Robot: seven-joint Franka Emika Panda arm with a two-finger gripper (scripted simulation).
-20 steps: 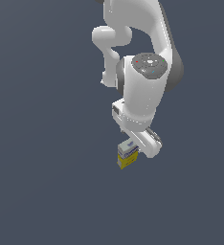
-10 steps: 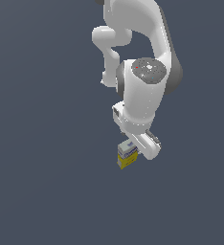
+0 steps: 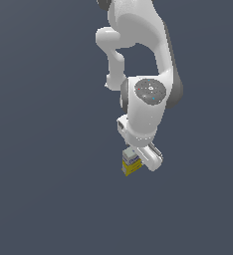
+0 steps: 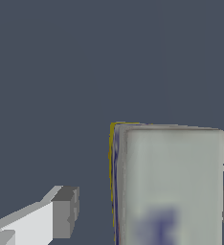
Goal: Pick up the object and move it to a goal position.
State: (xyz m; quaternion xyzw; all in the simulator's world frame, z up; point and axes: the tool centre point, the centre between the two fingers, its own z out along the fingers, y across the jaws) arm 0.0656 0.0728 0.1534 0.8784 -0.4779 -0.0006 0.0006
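1. Below our wrist, the gripper [image 3: 138, 160] hangs over the carton [image 3: 131, 165], which stands upright on the plain grey floor [image 3: 49, 189].
2. From the wrist view, we see our fingers apart: one pad [image 4: 66, 212] sits clear of the carton [image 4: 169, 186], the other touches its far side.
3. We see its white-grey top with blue print, and yellow below.

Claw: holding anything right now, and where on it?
Nothing held yet. The claw is open around the carton; one finger stands clear of its side.
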